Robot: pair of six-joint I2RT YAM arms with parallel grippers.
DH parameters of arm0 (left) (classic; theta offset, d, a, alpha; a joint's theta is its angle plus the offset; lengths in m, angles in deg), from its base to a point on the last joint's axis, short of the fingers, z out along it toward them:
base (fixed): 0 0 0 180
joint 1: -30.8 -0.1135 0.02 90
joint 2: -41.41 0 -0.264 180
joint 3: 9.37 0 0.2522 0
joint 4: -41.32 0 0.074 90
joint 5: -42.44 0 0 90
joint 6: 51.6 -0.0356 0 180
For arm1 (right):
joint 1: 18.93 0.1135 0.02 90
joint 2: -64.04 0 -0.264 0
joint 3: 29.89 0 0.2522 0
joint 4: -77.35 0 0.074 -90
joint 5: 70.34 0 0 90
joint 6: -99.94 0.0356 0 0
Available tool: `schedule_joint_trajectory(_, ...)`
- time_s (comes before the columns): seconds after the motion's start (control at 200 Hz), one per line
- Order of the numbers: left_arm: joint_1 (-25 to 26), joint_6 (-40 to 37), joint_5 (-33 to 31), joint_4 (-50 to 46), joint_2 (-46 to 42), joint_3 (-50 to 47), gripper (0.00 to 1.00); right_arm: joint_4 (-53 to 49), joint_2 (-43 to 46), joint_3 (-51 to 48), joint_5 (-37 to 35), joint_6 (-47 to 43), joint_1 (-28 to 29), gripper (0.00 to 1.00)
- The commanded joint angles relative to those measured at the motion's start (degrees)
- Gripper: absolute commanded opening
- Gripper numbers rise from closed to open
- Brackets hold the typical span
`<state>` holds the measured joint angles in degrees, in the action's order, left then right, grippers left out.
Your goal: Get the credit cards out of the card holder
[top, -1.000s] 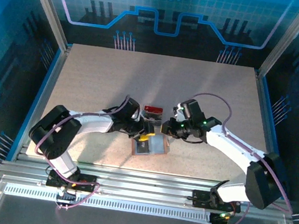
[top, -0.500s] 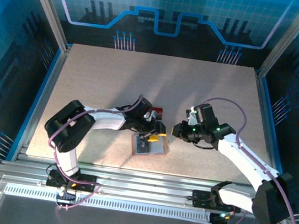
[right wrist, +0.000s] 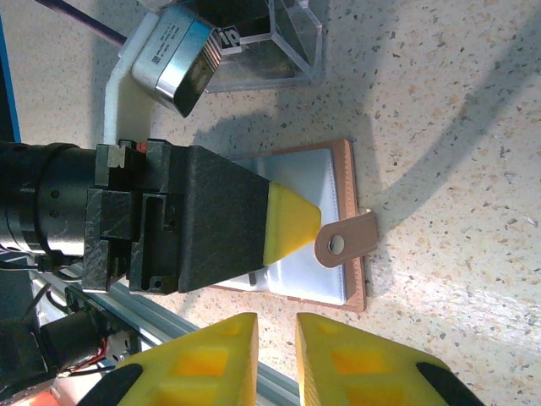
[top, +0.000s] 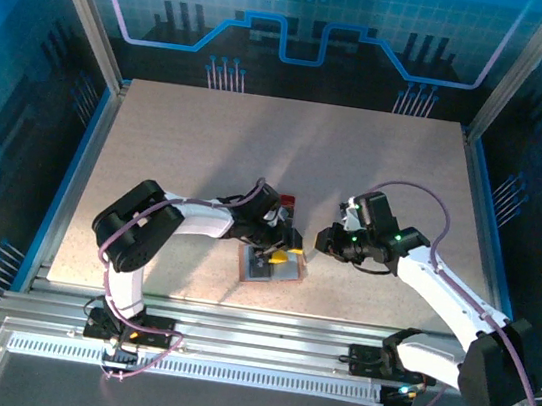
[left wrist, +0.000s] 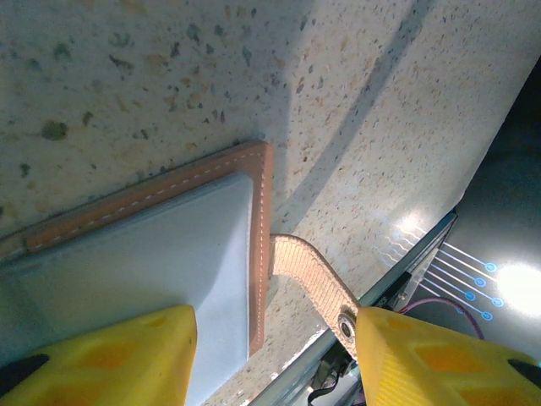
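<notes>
We see the left jaws apart, nothing clamped, aimed down at the open holder lying flat on the bench. From the left wrist, one yellow fingertip is over the holder's pale blue inner face and the other is off past its salmon edge. The snap strap sticks out between them. We cannot tell if that fingertip touches the face. The right jaws are nearly together, just a thin gap between the fingertips, nothing in it. They sit to the right of the left jaws, apart from them, pointing at the holder's strap side without touching it. The clear tray is just beyond the left jaws, close to the holder's far edge, with a red card in it. Whether any cards sit in the holder's pockets we cannot tell.
</notes>
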<state>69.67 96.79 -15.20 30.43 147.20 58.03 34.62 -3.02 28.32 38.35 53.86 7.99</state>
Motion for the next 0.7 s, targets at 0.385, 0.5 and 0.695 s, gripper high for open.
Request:
schedule_joint_trajectory(0.385,-1.9,-3.6,-4.1,-9.4,-11.8,-1.6,0.53,3.9,-6.6,2.7,3.2,1.3,4.6,0.18)
schedule_joint_trajectory(0.5,-3.2,-3.4,-4.8,-9.4,-15.3,-5.3,0.53,6.2,-10.2,4.0,3.9,1.7,6.5,0.18)
schedule_joint_trajectory(0.695,-5.2,-3.1,-5.7,-9.3,-19.9,-11.4,0.52,9.4,-17.0,7.3,6.1,1.8,9.0,0.18)
